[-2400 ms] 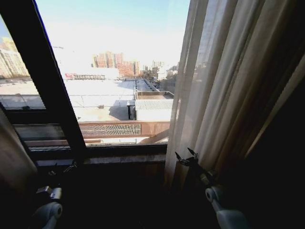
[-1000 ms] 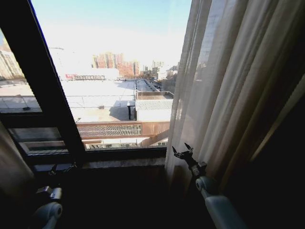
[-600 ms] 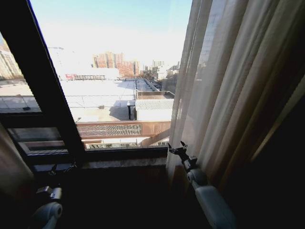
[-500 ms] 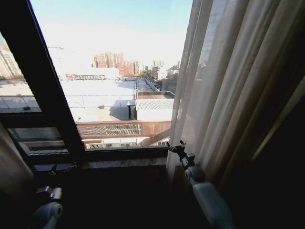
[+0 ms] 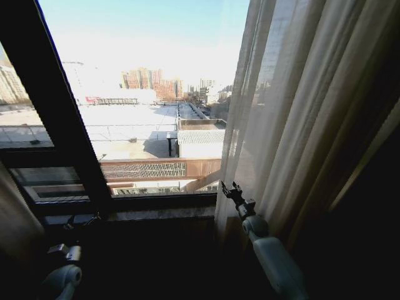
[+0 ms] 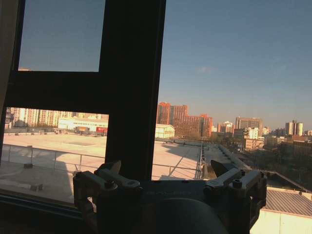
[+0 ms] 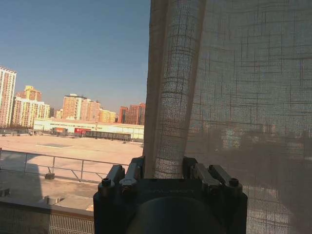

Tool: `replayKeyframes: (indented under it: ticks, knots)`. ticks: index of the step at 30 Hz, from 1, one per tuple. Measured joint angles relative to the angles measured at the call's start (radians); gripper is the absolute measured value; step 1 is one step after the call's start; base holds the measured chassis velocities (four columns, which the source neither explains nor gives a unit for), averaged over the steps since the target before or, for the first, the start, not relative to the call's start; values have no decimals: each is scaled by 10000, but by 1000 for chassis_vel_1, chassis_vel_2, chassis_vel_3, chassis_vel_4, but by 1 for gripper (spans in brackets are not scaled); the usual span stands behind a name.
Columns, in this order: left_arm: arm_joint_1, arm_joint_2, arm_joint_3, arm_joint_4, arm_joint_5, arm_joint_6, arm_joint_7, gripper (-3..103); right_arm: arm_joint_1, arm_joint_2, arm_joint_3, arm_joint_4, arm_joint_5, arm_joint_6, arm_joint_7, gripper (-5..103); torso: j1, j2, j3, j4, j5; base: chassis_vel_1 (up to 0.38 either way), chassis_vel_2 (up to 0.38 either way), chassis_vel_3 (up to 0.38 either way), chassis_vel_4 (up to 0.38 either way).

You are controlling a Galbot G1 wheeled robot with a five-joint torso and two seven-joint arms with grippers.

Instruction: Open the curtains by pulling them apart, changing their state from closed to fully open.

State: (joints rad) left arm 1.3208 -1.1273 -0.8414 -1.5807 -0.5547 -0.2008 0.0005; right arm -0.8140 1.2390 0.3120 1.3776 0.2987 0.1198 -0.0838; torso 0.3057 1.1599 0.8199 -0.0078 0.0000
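Right jaws closing on leading edge fold of curtains point(image 7: 170, 97), fabric roll standing between fingers point(image 7: 127, 176). I see right gripper point(image 5: 229, 189) at inner edge of sheer panel point(image 5: 300, 106), just above window sill point(image 5: 162, 212). Curtains hang bunched on right side of window; glass on left bare. Left gripper point(image 6: 168, 183) parked low near dark window frame point(image 6: 131, 87), its jaws spread, holding nothing.
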Motion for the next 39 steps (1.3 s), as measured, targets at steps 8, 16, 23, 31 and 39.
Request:
replayKeyframes:
  ticks: [8,16,23,31,39]
  knots:
    - [0,0,0,0,0,0,0,100,-23,67,76,3,271,170,-453,21,0,0,0,0,0,0,0,0,0]
    - [0,0,0,0,0,0,0,100,9,90,246,-135,734,486,-1031,1,0,0,0,0,0,0,0,0,0]
    - [0,0,0,0,0,0,0,100,10,21,296,-143,995,364,-1230,0,0,0,-1,2,1,0,0,0,0]
    - [0,0,0,0,0,0,0,100,8,-16,358,-181,1022,353,-1367,0,1,0,-1,3,0,-64,-47,69,48]
    - [0,1,0,0,0,0,0,100,-15,-91,463,-188,1102,355,-1464,0,0,0,0,1,0,-220,-222,209,210]
